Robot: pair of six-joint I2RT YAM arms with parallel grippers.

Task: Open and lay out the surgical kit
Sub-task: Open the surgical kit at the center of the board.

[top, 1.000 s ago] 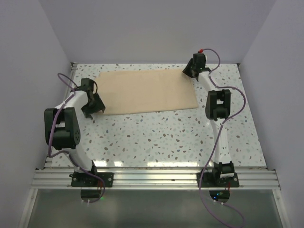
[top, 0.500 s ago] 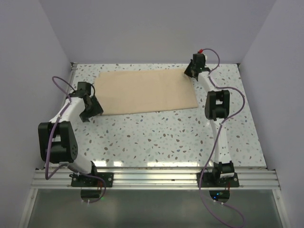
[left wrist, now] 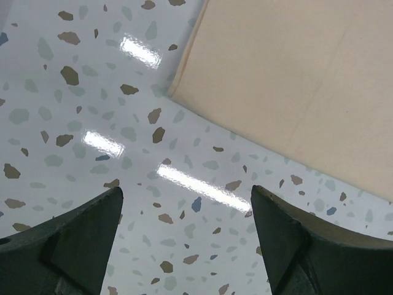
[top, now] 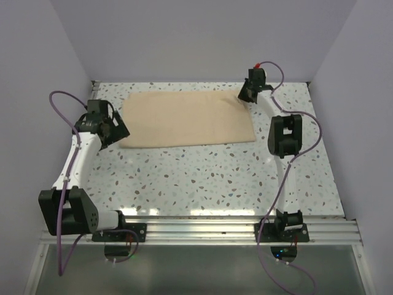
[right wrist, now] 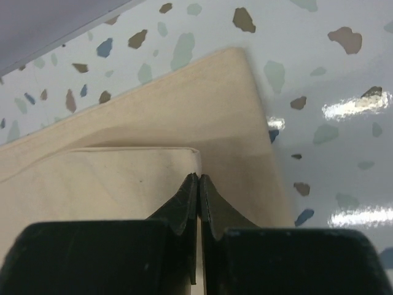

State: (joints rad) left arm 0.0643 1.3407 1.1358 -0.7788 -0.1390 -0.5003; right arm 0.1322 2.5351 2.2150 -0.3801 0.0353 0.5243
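Right wrist: right gripper [right wrist: 198,179] pinching wrap [right wrist: 153,123] flap at far-right corner; left gripper [left wrist: 186,195] hovering spread, wrap lying just rightward.

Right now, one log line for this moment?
beige cloth wrap folded | left gripper open over table | right gripper shut on its far-right corner

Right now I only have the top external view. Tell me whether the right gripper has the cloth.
Observer: In the right wrist view, the right gripper is shut, pinching the raised edge of the top fold of the beige cloth wrap.
Operator: Report the left gripper.
Observer: The left gripper is open and empty, over bare table.
Operator: Say where the cloth lies from it.
Observer: The cloth's corner lies ahead of it, untouched.
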